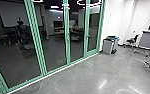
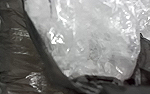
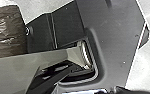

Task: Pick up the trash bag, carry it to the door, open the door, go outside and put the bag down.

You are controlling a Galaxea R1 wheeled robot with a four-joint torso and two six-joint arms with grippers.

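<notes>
So the trash bag (image 2: 13,50) is right up close in the left wrist view, dark wrinkly plastic alongside a big patch of shiny whitish plastic, and in the right wrist view it's near the robot's dark plate (image 3: 116,50); honestly can't tell if either gripper is clenched or released. Up ahead there's a green-framed glass wall (image 1: 43,60), with a grey bin (image 1: 107,47) near its far end and an office chair (image 1: 132,40) past that.

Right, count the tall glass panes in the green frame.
4, in a row: far-left pane, second pane, third pane, far-right pane. More may lie past the picture's left edge.
</notes>
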